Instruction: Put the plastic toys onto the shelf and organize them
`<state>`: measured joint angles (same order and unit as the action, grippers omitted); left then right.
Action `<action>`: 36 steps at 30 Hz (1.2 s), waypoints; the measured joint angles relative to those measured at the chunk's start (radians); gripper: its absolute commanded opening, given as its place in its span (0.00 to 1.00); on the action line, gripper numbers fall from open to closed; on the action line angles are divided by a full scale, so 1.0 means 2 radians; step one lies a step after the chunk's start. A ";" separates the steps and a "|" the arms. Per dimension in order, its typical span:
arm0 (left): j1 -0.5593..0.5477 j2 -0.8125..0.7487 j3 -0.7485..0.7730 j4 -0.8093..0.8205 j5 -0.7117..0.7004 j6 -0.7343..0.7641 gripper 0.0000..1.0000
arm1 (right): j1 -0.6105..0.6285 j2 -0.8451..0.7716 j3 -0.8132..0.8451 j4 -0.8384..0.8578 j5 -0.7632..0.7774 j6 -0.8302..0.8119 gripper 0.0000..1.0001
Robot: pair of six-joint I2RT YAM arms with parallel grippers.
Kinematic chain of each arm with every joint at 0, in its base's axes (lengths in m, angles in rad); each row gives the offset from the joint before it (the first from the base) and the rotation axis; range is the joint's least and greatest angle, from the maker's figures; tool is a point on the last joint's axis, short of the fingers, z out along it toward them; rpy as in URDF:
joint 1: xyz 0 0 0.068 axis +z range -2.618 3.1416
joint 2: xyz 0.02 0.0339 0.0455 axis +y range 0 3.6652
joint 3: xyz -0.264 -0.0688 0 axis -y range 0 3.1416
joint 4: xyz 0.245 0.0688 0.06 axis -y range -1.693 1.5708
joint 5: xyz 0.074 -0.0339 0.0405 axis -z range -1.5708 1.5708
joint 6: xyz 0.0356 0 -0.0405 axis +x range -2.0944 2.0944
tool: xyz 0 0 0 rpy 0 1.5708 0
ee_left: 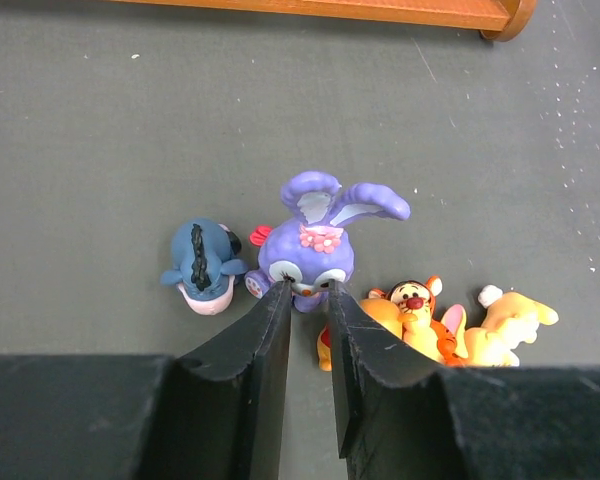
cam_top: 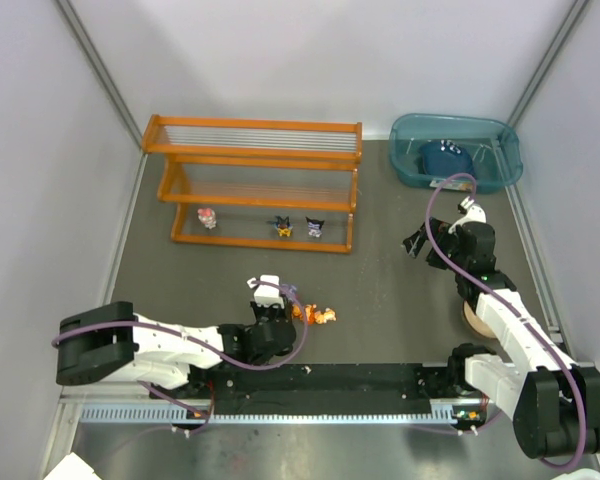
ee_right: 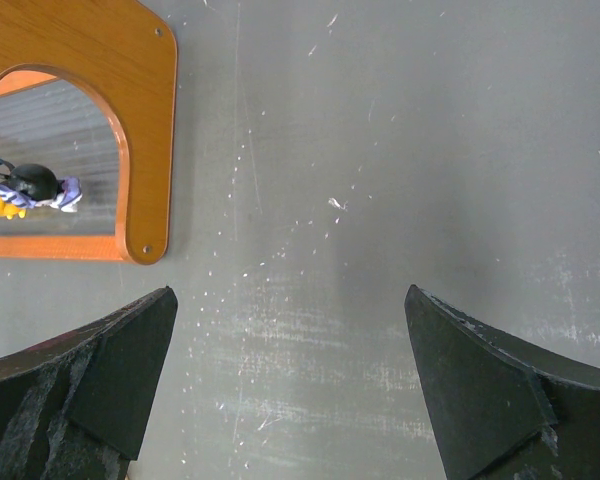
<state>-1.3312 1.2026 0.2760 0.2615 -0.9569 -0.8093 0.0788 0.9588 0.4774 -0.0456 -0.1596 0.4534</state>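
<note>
- So, nearest the arm bases, five toys sit in a loose bunch on the counter (ee_left: 100,150): a blue donkey (ee_left: 202,265), a purple bunny (ee_left: 305,250), a yellow-orange bear, an orange tiger (ee_left: 410,310) and a pale yellow toy (ee_left: 505,325), which is lying on its side against the tiger.
- The left hand (ee_left: 307,292) is right at the bunny. Its fingers are narrowed to a slim gap and the tips are up against the bunny's lower face. I honestly can't tell if it's pinched yet or just touching.
- The donkey is just to the left of those fingers, and the tiger is just to the right.
- Further out, the right hand (ee_right: 290,300) is spread wide and holds nothing. It hangs over bare counter near the shelf's end panel.
- The shelf (cam_top: 252,128) has three toys on its bottom tier: a pink-and-white toy (cam_top: 208,217), a dark-and-yellow toy (cam_top: 282,227) and a black toy (cam_top: 315,227). The upper two tiers look bare.
- My guess is it's a bit under halfway: three shelved, five to go.
- At the far right, the teal bin (cam_top: 500,135) isn't involved.
</note>
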 measured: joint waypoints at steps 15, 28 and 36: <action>0.000 -0.014 0.000 0.000 0.013 -0.002 0.40 | 0.000 0.000 0.000 0.000 0.000 0.000 0.99; 0.000 -0.001 -0.002 0.003 0.020 -0.002 0.48 | 0.000 0.002 0.000 0.000 0.000 0.000 0.99; 0.000 0.010 -0.002 0.007 0.026 0.001 0.57 | 0.000 0.003 0.000 0.000 0.000 0.000 0.99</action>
<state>-1.3312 1.2221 0.2726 0.2764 -0.9054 -0.8070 0.0788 0.9642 0.4774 -0.0452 -0.1593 0.4534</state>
